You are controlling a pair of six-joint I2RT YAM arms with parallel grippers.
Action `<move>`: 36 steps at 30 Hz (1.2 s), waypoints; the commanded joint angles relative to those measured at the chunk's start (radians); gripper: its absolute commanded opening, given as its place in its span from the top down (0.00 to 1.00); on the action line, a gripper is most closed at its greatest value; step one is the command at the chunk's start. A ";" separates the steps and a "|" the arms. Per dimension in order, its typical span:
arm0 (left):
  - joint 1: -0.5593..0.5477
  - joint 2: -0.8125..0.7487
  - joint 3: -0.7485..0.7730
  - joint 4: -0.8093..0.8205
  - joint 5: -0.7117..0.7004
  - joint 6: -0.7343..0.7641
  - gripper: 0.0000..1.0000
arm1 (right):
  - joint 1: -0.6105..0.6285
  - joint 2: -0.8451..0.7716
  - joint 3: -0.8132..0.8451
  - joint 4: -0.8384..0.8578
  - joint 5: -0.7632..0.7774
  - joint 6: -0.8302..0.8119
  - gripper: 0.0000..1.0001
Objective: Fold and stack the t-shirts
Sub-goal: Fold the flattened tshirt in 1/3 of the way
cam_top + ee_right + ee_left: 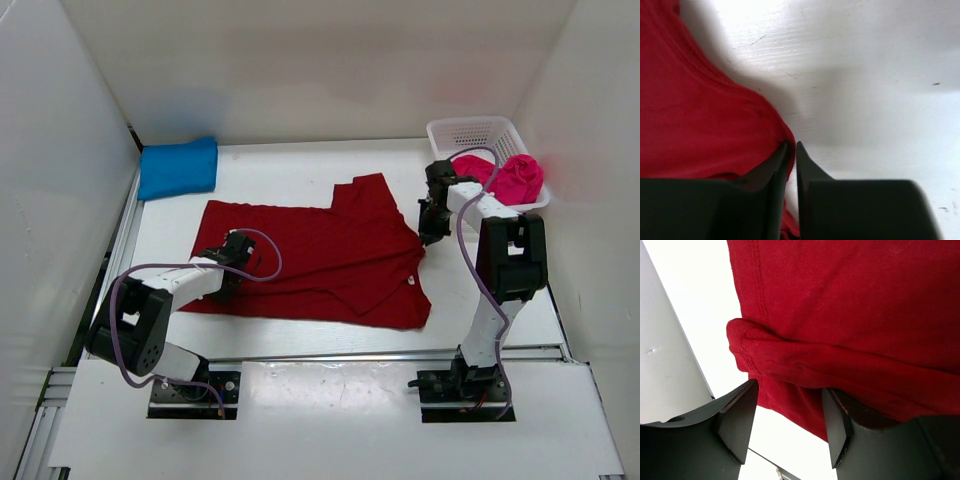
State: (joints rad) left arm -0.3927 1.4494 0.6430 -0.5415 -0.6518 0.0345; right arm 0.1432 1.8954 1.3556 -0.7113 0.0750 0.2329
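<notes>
One bright blue cloth t-shirt lies folded at the back left. The dark red t-shirt lies spread in the middle, not yet folded. The bright pink t-shirt sits in the white plastic mesh basket. Our left gripper is spread wide at the red hem. Our right gripper is nearly pressed together at the red edge, and we cannot tell if it pinches cloth.

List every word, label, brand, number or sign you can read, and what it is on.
None can be read.
The dark red t-shirt bears one small pale spot, too small to read.
The blue t-shirt, pink t-shirt and white basket show no text.
</notes>
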 commanded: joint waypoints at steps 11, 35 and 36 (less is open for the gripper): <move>0.005 0.054 -0.057 -0.074 0.139 -0.035 0.34 | 0.053 -0.223 -0.080 0.006 0.050 -0.014 0.68; 0.078 0.034 0.158 -0.163 -0.006 -0.035 0.13 | 0.377 -0.674 -0.656 -0.050 0.052 0.471 0.27; 0.078 0.049 0.171 -0.149 -0.006 -0.035 0.13 | 0.377 -0.674 -0.667 -0.050 0.052 0.482 0.27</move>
State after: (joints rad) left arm -0.3286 1.4700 0.7586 -0.7303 -0.6212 0.0101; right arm 0.5194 1.2217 0.7280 -0.7330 0.0952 0.6445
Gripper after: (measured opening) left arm 0.873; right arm 0.725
